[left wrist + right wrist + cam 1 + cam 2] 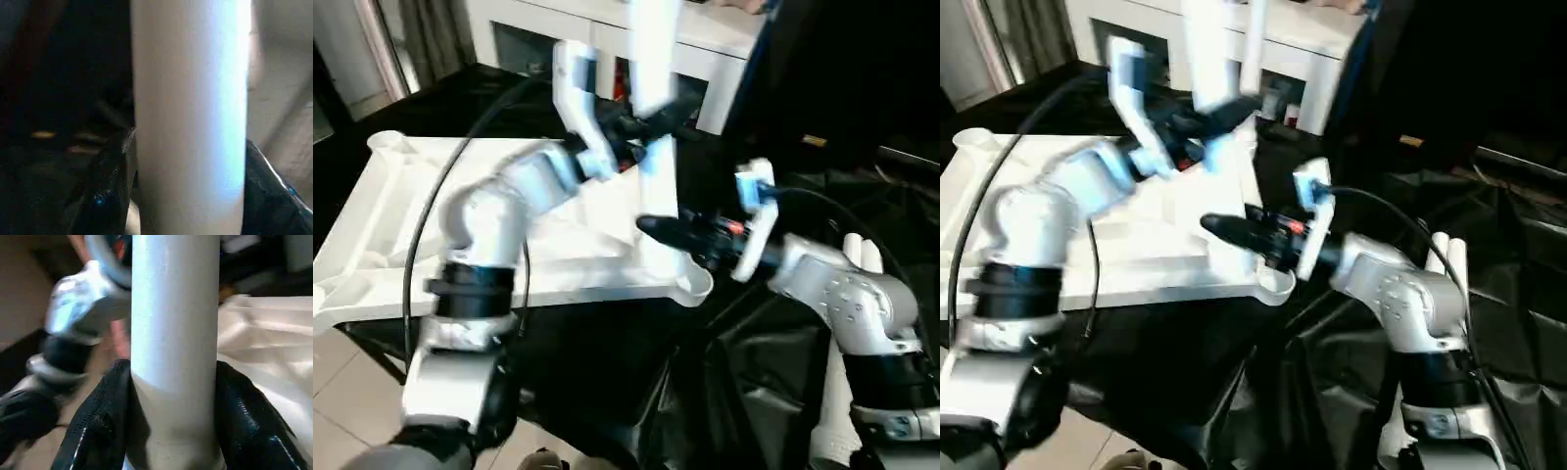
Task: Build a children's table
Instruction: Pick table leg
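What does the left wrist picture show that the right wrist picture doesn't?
Left wrist view: a dark background beside the white leg, with the left tool and its black fingers on either side of it.
Right wrist view: the ribbed tabletop and the other arm's silver wrist, with the right tool.
Both: one white leg gripped between two black fingers.

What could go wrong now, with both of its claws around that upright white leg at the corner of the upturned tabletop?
The leg stands tall and both grippers hold it: the left gripper well up the leg, the right gripper low down. If the two pull unevenly, the leg may tilt and jam in the corner socket. That socket sits at the tabletop's near edge, over black sheeting, so a hard push might shift or tip the top. Another leg by the right arm could get knocked.
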Motion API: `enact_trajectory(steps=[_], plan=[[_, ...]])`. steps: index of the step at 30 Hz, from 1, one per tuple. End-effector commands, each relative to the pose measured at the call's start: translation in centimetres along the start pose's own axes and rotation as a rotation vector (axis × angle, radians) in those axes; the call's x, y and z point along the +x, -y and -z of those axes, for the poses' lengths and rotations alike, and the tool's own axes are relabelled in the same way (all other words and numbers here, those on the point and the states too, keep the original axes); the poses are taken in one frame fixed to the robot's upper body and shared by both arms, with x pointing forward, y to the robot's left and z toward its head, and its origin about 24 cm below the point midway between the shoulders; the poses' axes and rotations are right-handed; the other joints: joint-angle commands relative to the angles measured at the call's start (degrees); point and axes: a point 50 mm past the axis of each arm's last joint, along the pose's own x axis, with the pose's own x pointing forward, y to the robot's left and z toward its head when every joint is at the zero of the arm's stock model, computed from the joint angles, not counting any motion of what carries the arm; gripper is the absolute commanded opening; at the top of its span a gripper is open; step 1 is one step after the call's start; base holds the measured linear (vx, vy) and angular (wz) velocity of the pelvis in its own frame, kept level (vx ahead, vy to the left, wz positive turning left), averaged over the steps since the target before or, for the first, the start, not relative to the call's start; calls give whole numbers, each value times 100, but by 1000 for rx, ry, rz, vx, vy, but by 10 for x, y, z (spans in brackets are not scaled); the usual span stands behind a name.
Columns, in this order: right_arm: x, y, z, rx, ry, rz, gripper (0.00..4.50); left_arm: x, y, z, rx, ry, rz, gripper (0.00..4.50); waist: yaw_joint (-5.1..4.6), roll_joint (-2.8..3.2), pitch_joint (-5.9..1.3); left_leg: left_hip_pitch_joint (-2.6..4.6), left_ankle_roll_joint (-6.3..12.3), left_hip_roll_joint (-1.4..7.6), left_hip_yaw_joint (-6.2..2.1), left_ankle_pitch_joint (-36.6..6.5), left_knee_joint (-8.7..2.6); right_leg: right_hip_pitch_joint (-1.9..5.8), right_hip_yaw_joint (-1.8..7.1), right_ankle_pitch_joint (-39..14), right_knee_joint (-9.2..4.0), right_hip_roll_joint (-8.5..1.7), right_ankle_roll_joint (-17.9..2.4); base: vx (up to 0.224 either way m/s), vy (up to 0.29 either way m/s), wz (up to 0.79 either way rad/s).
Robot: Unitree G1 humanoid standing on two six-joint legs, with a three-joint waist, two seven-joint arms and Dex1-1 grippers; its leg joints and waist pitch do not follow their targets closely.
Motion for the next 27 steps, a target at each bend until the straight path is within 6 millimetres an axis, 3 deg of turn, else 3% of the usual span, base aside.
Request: enact_trajectory(steps=[1, 2, 7, 8, 10, 17, 26, 27], plan=[[-2, -11, -9, -46, 22, -92, 194, -5, 2, -11, -25, 24, 37, 274, 34, 55, -422, 57, 59, 396, -143, -245, -405, 348, 331, -924, -345, -603, -1177, 0, 0, 0], [-5, -11, -10, -41, 26, -111, 194, -6, 6, -10, -31, 2, 85, 274, 40, 37, -427, 74, 50, 402, -142, -258, -405, 343, 328, -913, -347, -597, -1163, 0, 0, 0], [-9, -14, -12, -22, 66, -151, 194, -5, 22, -6, -58, -17, 235, 274, 101, 55, -430, 87, -1, 419, -135, -284, -411, 345, 339, -859, -339, -618, -1218, 0, 0, 0], [-9, -15, -13, -19, 73, -158, 194, -4, 23, -5, -63, -19, 247, 257, 114, 57, -436, 88, -9, 423, -135, -264, -408, 343, 336, -791, -330, -616, -1257, 0, 0, 0], [-9, -15, -13, -18, 74, -164, 194, -3, 23, -4, -69, -24, 247, 240, 121, 58, -434, 86, -14, 421, -136, -249, -410, 340, 333, -717, -324, -605, -1270, 0, 0, 0], [-9, -16, -9, -11, 54, -171, 194, -2, 15, 1, -17, -71, 180, 199, 120, 58, -430, 76, -73, 416, -146, -329, -426, 354, 336, -1043, -369, -608, -1042, 0, 0, 0], [-10, -13, -7, -30, 30, -129, 194, -4, 16, 6, -21, -90, 195, 184, 119, 53, -434, 65, -75, 406, -142, -292, -417, 362, 334, -929, -352, -608, -1110, 0, 0, 0], [-10, -12, -7, -37, 27, -116, 194, -4, 15, 6, -21, -89, 190, 184, 120, 78, -435, 66, -84, 407, -146, -294, -417, 360, 333, -936, -353, -610, -1107, 0, 0, 0]])
